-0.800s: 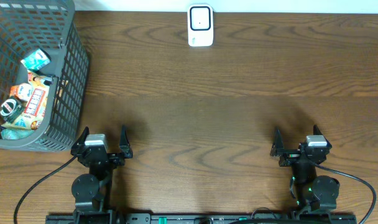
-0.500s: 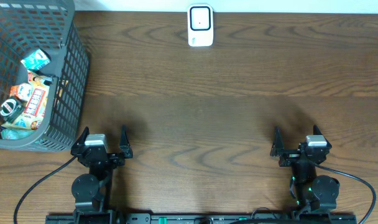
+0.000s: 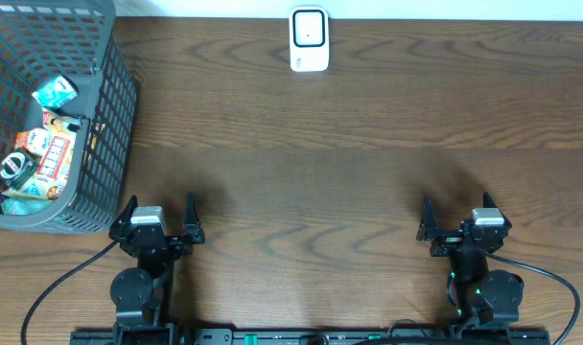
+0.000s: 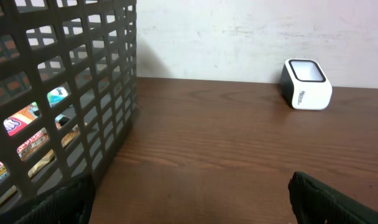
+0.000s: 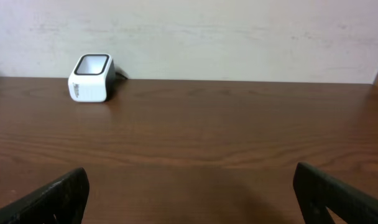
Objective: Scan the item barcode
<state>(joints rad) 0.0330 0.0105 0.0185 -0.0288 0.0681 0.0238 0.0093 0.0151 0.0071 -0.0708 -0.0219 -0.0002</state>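
**Resting at the near edge, the left pincer [image 3: 160,207] and the right pincer [image 3: 456,208] stood spread**

A dark grey mesh basket [image 3: 111,101] sat at the far left corner of the worktop [image 3: 311,158]. Its near wall stood between the left pincer and the packets [image 3: 48,151] heaped inside. In the left wrist view the packets showed only in pieces through the grid. A white scanner [image 3: 309,40] with a pale, dark-rimmed window stood at the far edge near the middle, well apart from the basket and from both pincers.

There was one basket, one scanner and two arms. There were several packets, in orange, teal and white, but their exact number could not be told. Each pincer had its two fingers wide apart, gripping nothing.

The worktop was dark brown wood grain. Behind it ran a pale, scuffed wall [image 5: 239,37].
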